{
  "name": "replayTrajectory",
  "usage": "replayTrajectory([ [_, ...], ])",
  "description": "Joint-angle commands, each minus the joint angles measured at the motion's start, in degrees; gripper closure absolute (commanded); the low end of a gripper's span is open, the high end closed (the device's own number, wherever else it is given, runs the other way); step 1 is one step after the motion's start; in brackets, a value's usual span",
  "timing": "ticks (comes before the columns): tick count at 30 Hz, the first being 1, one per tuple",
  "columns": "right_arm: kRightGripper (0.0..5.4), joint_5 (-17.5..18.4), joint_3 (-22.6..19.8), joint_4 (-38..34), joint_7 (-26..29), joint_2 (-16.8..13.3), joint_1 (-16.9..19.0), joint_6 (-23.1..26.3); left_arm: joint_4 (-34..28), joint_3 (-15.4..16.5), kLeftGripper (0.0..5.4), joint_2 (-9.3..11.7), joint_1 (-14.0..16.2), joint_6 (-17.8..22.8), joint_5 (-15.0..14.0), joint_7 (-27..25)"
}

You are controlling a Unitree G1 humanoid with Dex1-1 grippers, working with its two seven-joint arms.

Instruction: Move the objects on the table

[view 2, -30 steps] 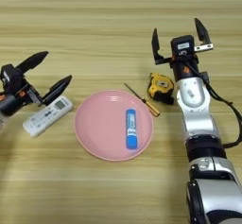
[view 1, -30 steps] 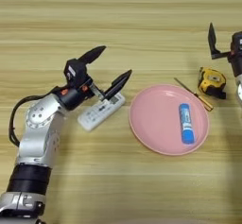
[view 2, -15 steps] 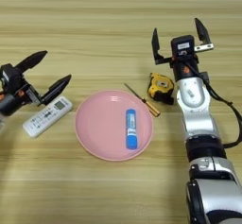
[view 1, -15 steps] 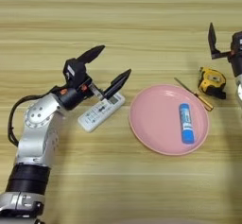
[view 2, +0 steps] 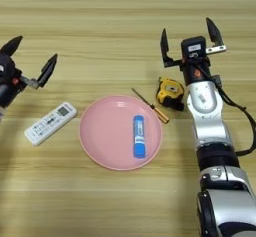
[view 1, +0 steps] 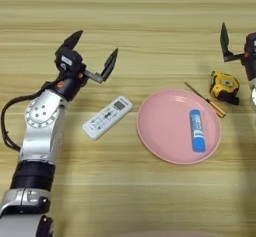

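Pink plate point(view 1: 165, 131) holds the blue tube point(view 1: 197, 130); left claw point(view 1: 92, 51) and right claw point(view 2: 191, 35) gape, released.

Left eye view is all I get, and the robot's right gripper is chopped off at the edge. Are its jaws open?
Observer: Yes. The right eye view shows the whole right gripper, with its jaws spread wide apart.
Operator: Is it holding something?
Observer: No, nothing sits between them. It is just past the far side of the tape measure.
Operator: Where does its arm go?
Observer: The right arm runs down the right side of the picture to the bottom edge.
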Motion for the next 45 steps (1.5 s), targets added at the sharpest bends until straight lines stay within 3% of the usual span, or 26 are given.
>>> replayTrajectory([
  [1,0.00,1.4,-0.1,-1.5,1.3,0.1,-0.1,0.2,4.0,3.9,0.03,-1.7,-3.5,-1.8,-0.8,6.9],
  [7,0.00,5.1,-0.3,-3.4,4.9,0.3,0.9,1.5,8.2,8.1,0.03,-2.2,-6.1,-2.4,-2.5,12.9],
  [14,0.00,16.4,-1.7,-9.7,15.8,-0.7,4.2,9.8,10.8,8.1,0.03,-2.3,-5.9,-3.9,-2.6,12.8],
  [18,0.00,24.4,-1.5,-17.8,26.6,-4.6,8.6,20.0,11.9,8.0,0.03,-2.2,-5.9,-4.7,-2.5,12.9],
  [21,0.00,27.4,-0.1,-24.8,32.4,-7.8,11.9,27.5,12.7,7.8,0.03,-2.4,-6.1,-5.0,-2.5,12.9],
  [27,0.00,34.7,0.8,-39.0,35.7,-13.7,12.9,48.9,13.5,7.2,0.03,-2.9,-6.6,-5.4,-2.4,13.1],
  [31,0.00,36.7,1.7,-46.0,35.0,-16.8,14.7,59.7,12.9,6.9,0.03,-3.1,-6.4,-5.5,-2.0,13.4],
  [34,0.00,37.0,2.0,-50.0,34.3,-18.1,16.9,64.8,12.4,6.7,0.03,-3.3,-6.3,-5.5,-1.9,13.8],
  [45,0.00,36.0,3.4,-56.5,32.8,-18.4,25.1,72.6,10.1,5.3,0.03,-3.8,-6.5,-6.4,-0.1,15.0],
])
